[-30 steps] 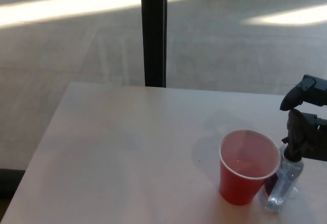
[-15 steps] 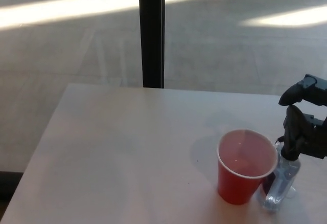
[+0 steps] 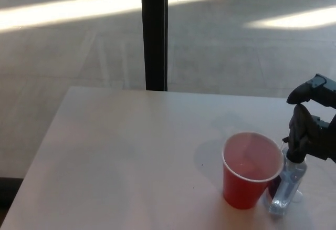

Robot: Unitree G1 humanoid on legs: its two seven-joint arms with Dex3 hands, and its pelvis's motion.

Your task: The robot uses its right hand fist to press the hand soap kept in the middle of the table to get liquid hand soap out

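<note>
The pale desk (image 3: 115, 156) fills the lower part of my view, with a sunlit floor (image 3: 79, 41) beyond it and a dark upright post (image 3: 154, 33) standing just behind its far edge. Toward my right on the desk stands a red cup (image 3: 247, 180), upright and open-topped, its inside pale pink. Touching the cup's right side, or just beside it, is the hand soap (image 3: 286, 188): a small clear bottle, see-through enough that the desk shows through it, with a dark pump at the top. It stands near the desk's front right, not at the middle.

My right hand (image 3: 310, 130) comes in from the right edge, black against the desk, and sits on top of the soap's pump. My fingers (image 3: 299, 127) are curled downward over the pump head, with my thumb (image 3: 307, 91) arched above them; whether they are fully closed into a fist I cannot tell, as the edge cuts off part of the hand.
</note>
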